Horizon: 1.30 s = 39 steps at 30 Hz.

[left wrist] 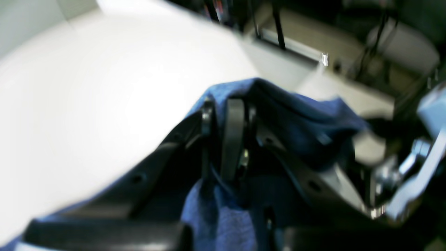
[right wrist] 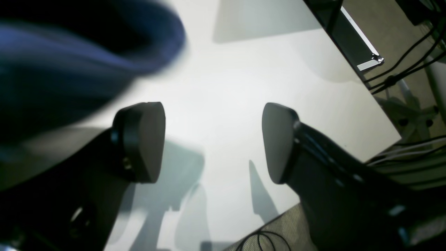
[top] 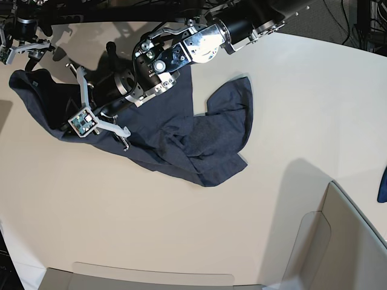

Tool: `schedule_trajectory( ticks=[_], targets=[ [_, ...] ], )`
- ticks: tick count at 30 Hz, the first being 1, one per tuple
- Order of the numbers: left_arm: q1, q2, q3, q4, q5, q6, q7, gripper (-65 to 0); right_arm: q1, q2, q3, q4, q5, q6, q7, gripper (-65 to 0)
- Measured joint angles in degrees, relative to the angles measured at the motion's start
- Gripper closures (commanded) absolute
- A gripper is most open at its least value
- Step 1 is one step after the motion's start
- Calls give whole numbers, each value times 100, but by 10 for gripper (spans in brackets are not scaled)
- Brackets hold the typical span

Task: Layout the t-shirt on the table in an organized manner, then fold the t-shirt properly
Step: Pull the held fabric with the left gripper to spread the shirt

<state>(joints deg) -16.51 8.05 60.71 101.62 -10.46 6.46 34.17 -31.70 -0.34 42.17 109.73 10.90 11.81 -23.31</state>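
The t-shirt (top: pixel 199 139) lies crumpled on the table (top: pixel 181 223), stretching from the far left to the middle. My left arm (top: pixel 181 48) reaches across it from the top right. In the left wrist view my left gripper (left wrist: pixel 223 120) is shut on a fold of the blue t-shirt (left wrist: pixel 296 115), with cloth bunched above and below the fingers. My right gripper (right wrist: pixel 212 139) hangs open over bare table (right wrist: pixel 223 87), nothing between its fingers (right wrist: pixel 146 139). A blurred fold of the t-shirt (right wrist: pixel 69 62) shows at its upper left.
Grey-beige box walls (top: pixel 314 241) stand at the front right and along the front edge. A small brighter blue scrap (top: pixel 382 184) lies at the right edge. The table's edge (right wrist: pixel 369 59) with cables beyond it runs to the right of my right gripper.
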Motion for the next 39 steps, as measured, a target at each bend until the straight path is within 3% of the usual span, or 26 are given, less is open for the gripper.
schedule_trajectory(
  ticks=[4, 9, 11, 16, 18, 27, 30, 33, 37, 39],
  targets=[
    [20, -22, -229, -35, 2, 2, 55, 0, -2, 162, -103, -15, -2, -4, 0, -428],
    [42, -144, -195, -50, -2, -22, 46, -5, -13, 116, -398, -15, 0, -2, 22, -428],
    [66, -122, -195, -236, 2, -28, 37, -61, -20, 127, -485, -15, 0, -2, 20, -428],
    [83, -26, -190, -1023, -15, -2, 35, -320, -20, 127, -566, -15, 0, -2, 17, -428],
    [81, -11, -190, -1255, -22, -20, 24, -354, -20, 127, -575, -15, 2, -2, 17, -428],
    [83, -13, -234, -1510, -24, 0, 24, -354, -203, 212, -656, 72, -4, 0, 0, -428],
    [304, -15, -450, -1139, -15, -48, -413, -326, -275, 472, -809, 295, -13, -9, 37, -428],
    [544, 50, -881, -841, -11, -20, -525, -307, -240, 468, -903, 424, 4, 4, 101, -428],
    [557, -142, -973, -820, 26, 24, -389, -306, -289, 428, -905, 378, 0, 2, 9, -428],
    [595, -302, -935, -820, 22, -2, -70, -306, -289, 446, -905, 376, 2, 2, 9, -428]
  ],
)
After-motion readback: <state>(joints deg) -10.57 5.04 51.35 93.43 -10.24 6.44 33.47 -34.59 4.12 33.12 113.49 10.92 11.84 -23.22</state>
